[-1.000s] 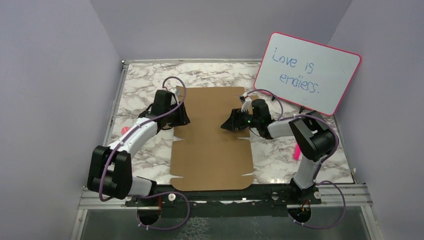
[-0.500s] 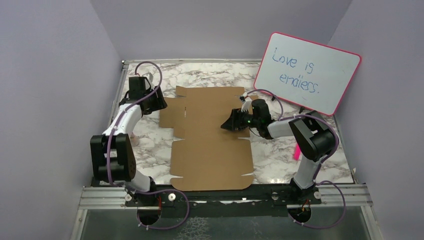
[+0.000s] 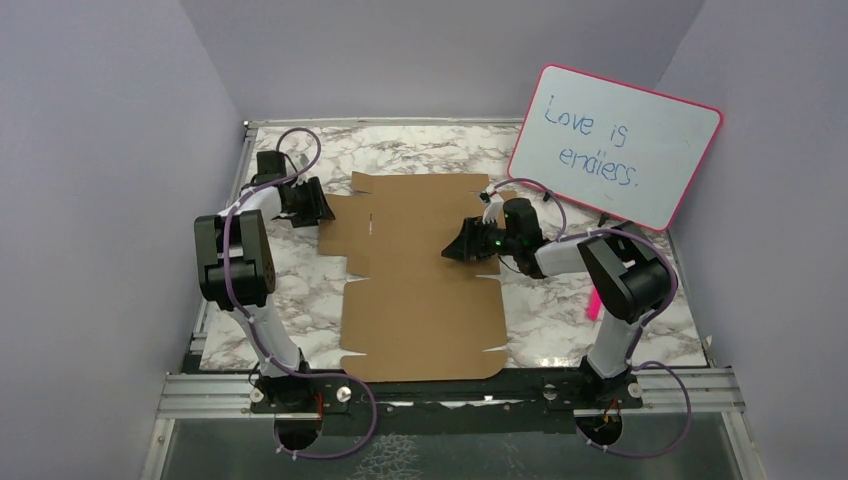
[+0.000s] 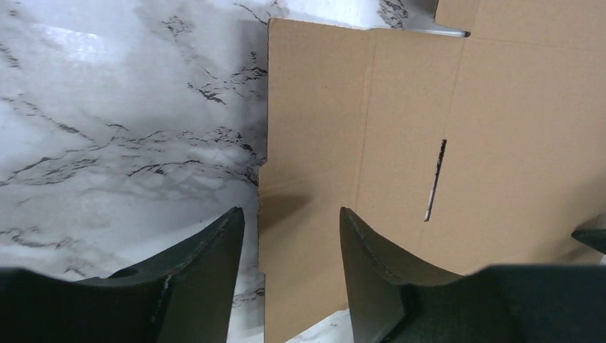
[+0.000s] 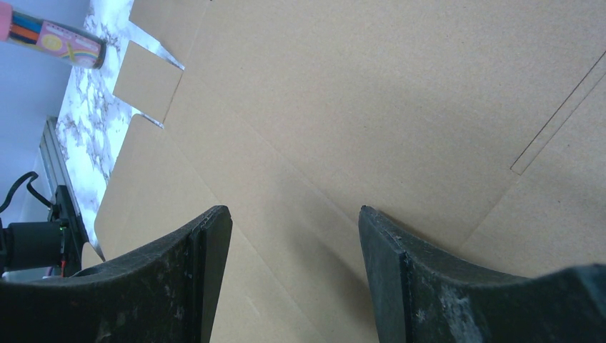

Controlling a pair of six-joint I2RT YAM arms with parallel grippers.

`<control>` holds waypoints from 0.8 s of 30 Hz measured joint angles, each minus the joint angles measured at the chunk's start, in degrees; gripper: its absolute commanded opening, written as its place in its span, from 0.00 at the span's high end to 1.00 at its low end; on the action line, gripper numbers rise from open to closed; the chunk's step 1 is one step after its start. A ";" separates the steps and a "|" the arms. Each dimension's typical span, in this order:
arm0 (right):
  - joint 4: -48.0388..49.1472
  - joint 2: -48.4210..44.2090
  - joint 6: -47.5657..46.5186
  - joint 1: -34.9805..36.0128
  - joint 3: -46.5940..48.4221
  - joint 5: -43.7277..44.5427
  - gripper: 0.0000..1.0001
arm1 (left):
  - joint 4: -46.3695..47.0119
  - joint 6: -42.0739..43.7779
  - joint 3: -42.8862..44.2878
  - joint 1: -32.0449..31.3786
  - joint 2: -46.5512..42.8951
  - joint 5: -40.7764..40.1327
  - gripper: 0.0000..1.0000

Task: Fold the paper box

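One marble-patterned table [image 3: 400, 150] carries the scene. The paper box [image 3: 420, 300] lies on it as a flat brown sheet, no wall raised. It runs from the table's centre down to the 6 o'clock edge, with a side flap reaching out toward 9 o'clock.

A whiteboard [image 3: 615, 145] with a pink rim and blue writing leans at 2 o'clock. Its lower corner shows just above the right arm.

The left arm stands tall from its base and bends forward. The left gripper [image 3: 322, 208] sits low at the sheet's 10 o'clock flap. In the left wrist view its jaws [image 4: 291, 214] are parted, astride the flap's outer edge, clasping nothing. A thin slit [image 4: 434, 179] shows in the cardboard just beyond.

The right arm folds in from 3 o'clock. The right gripper [image 3: 452, 250] hangs over the sheet's right half. Its jaws [image 5: 293, 214] are spread wide over bare cardboard, and whether the tips touch it cannot be told.

A clear tube of coloured pens with a rainbow label lies on the marble off the sheet, its end cut off by the frame. A small pink object [image 3: 593, 303], half hidden by the right arm, lies at 4 o'clock.
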 measured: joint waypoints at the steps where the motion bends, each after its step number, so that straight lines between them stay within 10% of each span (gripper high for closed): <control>1: 0.00 0.00 0.00 0.00 0.00 0.02 0.29 | -0.04 0.28 0.28 0.00 0.66 0.57 0.53; 14: 0.13 0.02 0.02 0.00 0.00 0.00 0.29 | -1.77 2.23 0.98 0.66 1.57 3.80 0.99; 24: 0.35 0.11 0.02 0.11 0.00 -0.02 0.29 | -3.56 2.43 0.98 -6.36 -4.57 -3.45 0.99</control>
